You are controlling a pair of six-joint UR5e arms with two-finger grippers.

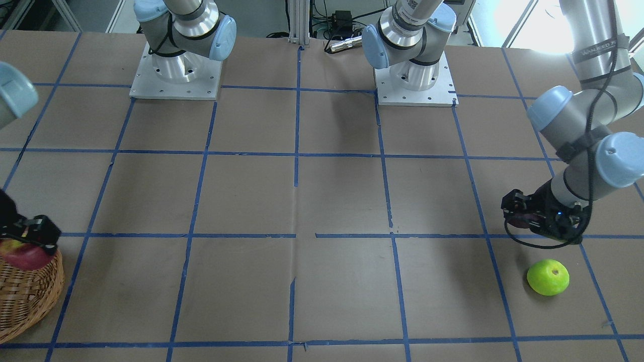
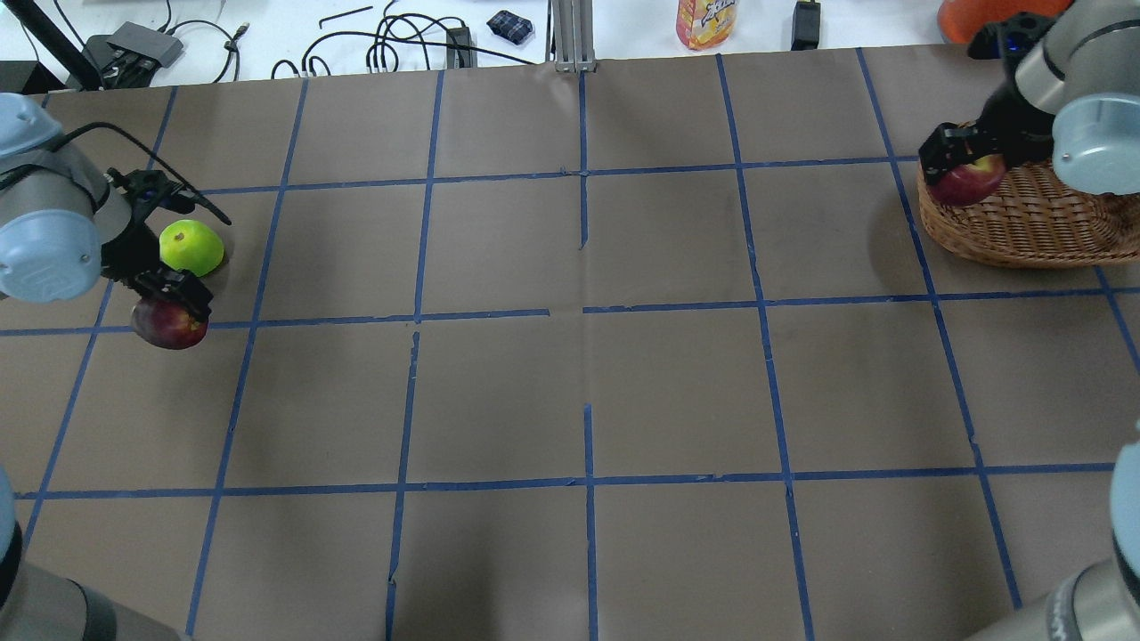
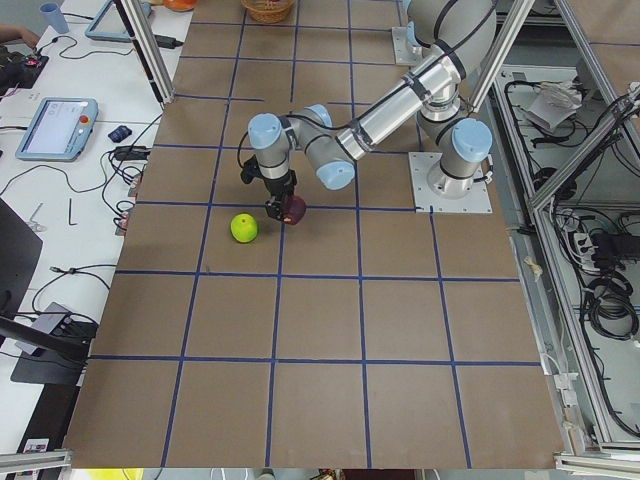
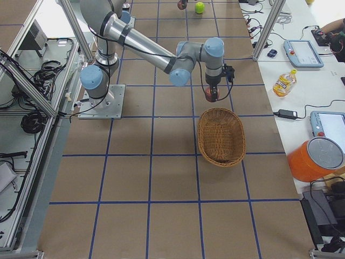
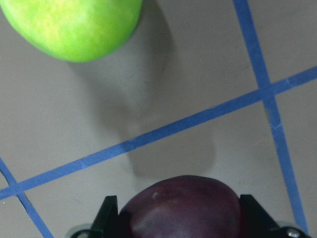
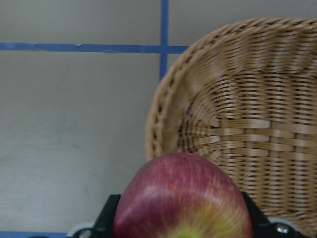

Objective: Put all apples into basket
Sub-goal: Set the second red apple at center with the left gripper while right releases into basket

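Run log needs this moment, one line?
left hand: holds maroon apple | right hand: holds red apple at basket rim | green apple: on table | basket: empty

Two silver-grey tubular robots, the left arm (image 1: pixel 568 130) and the right arm (image 4: pixel 140 46), rise from square metal base plates (image 1: pixel 146 90) ringed with screw holes. Pale blue round caps (image 1: pixel 621 158) cover every joint. A black cable (image 1: pixel 595 108) trails down the left arm, below printed lettering (image 1: pixel 598 49). The left gripper (image 2: pixel 169 312) and right gripper (image 2: pixel 966 165) are black.
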